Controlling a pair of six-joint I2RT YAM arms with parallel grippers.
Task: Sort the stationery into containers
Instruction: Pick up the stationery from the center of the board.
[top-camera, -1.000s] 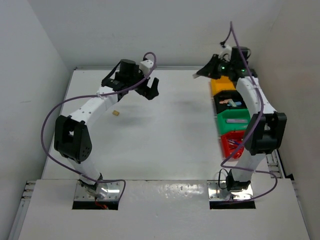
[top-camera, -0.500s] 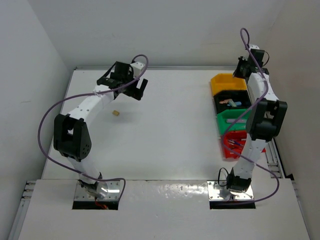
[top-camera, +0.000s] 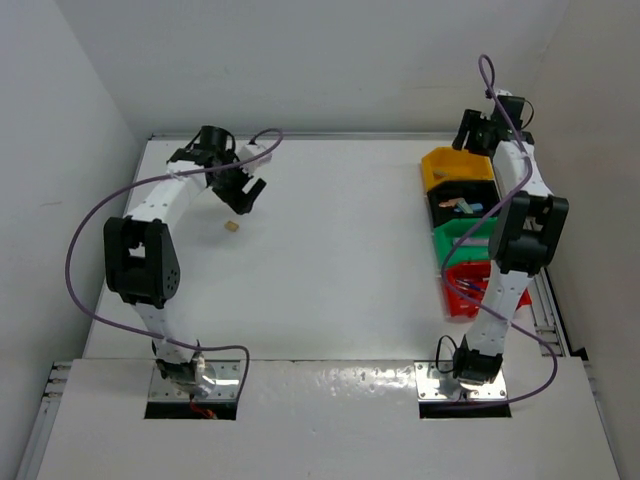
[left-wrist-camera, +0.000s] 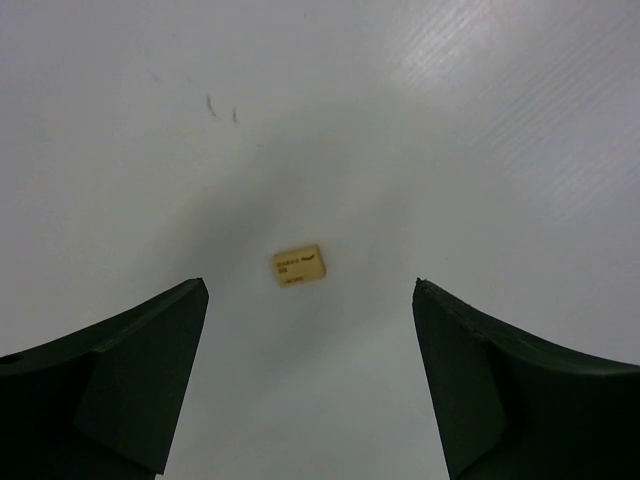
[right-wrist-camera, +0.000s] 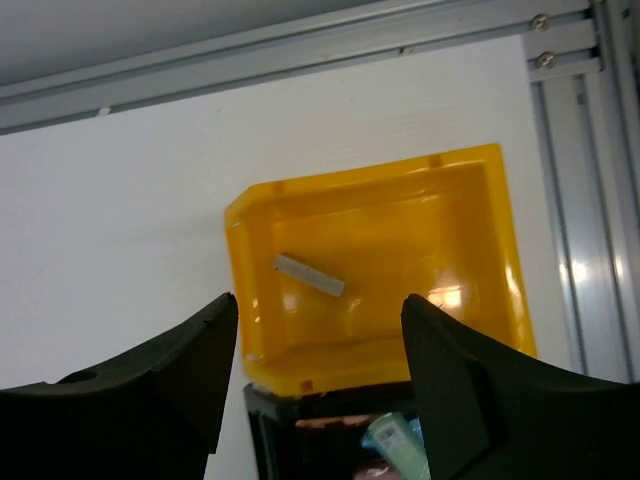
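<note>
Nearly sorted: one small cream rectangular eraser (left-wrist-camera: 299, 265) lies loose, upper left, below the spread left end effector (left-wrist-camera: 308, 300); right end effector (right-wrist-camera: 318, 300) also spread.

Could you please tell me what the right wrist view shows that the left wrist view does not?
Only the right wrist view: the yellow bin holding a small grey stick, the black bin at its edge, a metal rail. Only the left wrist view: a small cream eraser. Both: white table, with left fingers or right fingers spread apart, empty.
</note>
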